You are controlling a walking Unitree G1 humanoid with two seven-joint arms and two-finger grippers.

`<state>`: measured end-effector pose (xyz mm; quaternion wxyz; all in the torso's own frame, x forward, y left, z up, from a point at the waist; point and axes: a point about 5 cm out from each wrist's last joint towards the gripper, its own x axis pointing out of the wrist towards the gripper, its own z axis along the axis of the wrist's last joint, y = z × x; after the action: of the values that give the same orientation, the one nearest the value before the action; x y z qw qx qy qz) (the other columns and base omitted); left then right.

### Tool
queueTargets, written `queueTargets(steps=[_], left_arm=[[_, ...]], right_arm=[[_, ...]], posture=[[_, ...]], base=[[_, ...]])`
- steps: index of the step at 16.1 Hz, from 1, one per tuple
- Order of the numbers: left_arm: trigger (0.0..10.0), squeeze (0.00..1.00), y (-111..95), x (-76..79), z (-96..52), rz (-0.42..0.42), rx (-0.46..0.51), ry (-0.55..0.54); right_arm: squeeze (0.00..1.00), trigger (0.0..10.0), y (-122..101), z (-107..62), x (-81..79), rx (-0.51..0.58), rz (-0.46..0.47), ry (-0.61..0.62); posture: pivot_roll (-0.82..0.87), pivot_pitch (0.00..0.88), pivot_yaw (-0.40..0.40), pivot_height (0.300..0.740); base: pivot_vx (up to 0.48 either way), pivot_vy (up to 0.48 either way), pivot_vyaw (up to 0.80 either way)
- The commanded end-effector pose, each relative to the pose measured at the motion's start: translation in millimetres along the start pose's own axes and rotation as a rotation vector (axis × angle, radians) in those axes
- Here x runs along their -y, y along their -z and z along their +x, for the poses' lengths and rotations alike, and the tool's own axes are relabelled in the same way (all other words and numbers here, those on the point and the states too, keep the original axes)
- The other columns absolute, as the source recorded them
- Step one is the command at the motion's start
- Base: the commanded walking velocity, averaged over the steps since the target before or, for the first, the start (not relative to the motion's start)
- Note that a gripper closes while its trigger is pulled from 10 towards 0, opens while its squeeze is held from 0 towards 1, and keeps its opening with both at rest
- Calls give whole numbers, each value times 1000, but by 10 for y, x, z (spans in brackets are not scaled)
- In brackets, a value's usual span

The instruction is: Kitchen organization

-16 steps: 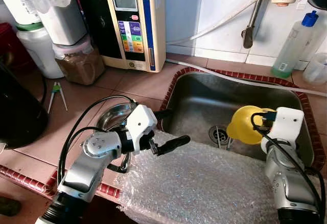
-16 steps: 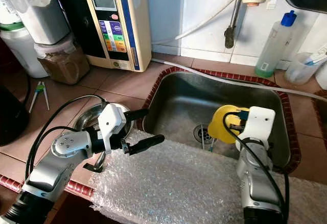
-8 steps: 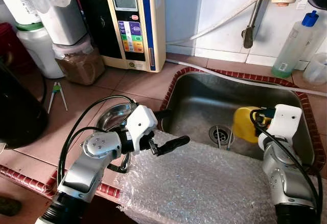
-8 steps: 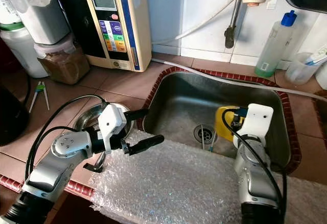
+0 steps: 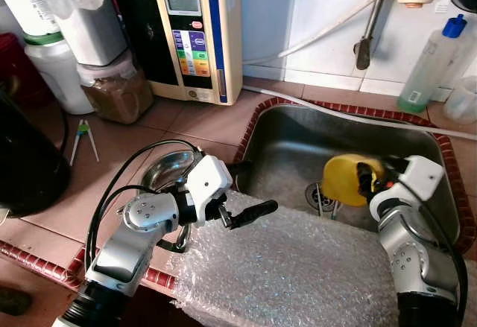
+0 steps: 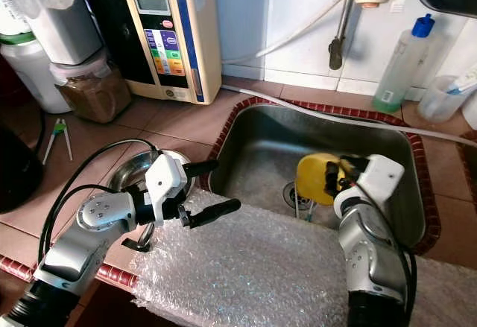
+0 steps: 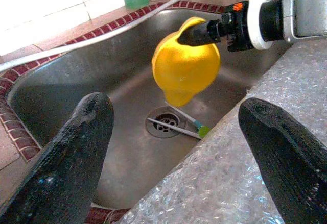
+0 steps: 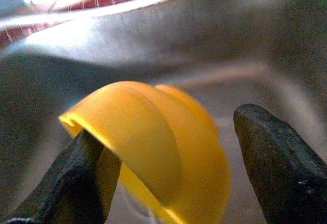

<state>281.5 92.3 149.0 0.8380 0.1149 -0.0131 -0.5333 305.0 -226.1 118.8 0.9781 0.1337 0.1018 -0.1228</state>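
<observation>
Left eye view: the right gripper holds a yellow bowl above the sink near the drain, one finger seemingly hooked under its rim, though the wrist view is too blurred to tell how firm the pinch is. The left gripper hangs over the sink's near-left corner, its fingers spread wide and holding nothing, above a sheet of bubble wrap draped on the front of the counter. A steel bowl sits on the counter just behind the left wrist.
</observation>
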Motion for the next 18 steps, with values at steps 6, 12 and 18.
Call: queueTargets(steps=[6,12,18], left_arm=[[10000,1000,23,-3,15,27,-18,9],[10000,1000,-8,-83,26,61,13,-70],[10000,1000,-136,-615,-135,27,95,-569]], right_arm=[[1000,10000,313,-78,-76,-227,-315,-143],[1000,10000,-154,-69,-189,112,-155,-128],[0,10000,-344,-353,-643,263,-298,-327]], posture=[[-34,56,91,740],[-34,53,97,740],[-37,59,94,740]], base=[[0,0,0],[0,0,0],[0,0,0]])
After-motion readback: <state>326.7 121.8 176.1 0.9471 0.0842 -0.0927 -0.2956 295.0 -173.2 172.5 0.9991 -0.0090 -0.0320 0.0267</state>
